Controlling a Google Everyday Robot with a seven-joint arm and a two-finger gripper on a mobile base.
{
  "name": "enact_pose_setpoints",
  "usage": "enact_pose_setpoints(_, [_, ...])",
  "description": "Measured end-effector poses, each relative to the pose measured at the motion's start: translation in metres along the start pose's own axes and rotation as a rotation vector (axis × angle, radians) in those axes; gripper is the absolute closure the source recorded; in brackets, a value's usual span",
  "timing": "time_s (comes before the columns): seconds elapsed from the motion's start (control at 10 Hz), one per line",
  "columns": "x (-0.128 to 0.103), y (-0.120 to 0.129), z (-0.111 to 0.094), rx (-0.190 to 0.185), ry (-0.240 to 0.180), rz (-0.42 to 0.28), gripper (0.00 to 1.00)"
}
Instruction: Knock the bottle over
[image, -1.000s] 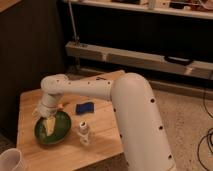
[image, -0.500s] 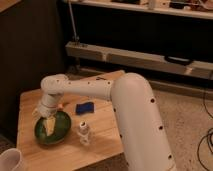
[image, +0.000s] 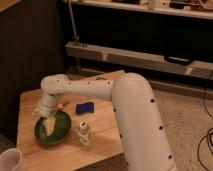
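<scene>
The small pale bottle (image: 84, 133) with a white cap stands upright on the wooden table (image: 102, 145), just right of the green bowl (image: 52, 131). My gripper (image: 48, 122) hangs at the end of the white arm (image: 100, 90), over the green bowl, to the left of the bottle and apart from it. Its pale fingers point down into the bowl.
A flat blue sponge (image: 85, 107) lies on the table behind the bottle. A white cup (image: 11, 161) stands at the front left corner. My bulky arm covers the table's right side. A dark shelf unit (image: 145, 55) stands behind.
</scene>
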Motion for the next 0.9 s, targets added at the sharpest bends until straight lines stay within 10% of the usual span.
enact_pose_setpoints(0.4, [-0.024, -0.026, -0.021, 0.055, 0.077, -0.008, 0.2])
enact_pose_setpoints(0.6, [-0.05, -0.027, -0.063, 0.096, 0.139, 0.011, 0.22])
enact_pose_setpoints(0.9, [-0.071, 0.006, -0.12, 0.158, 0.199, 0.097, 0.48])
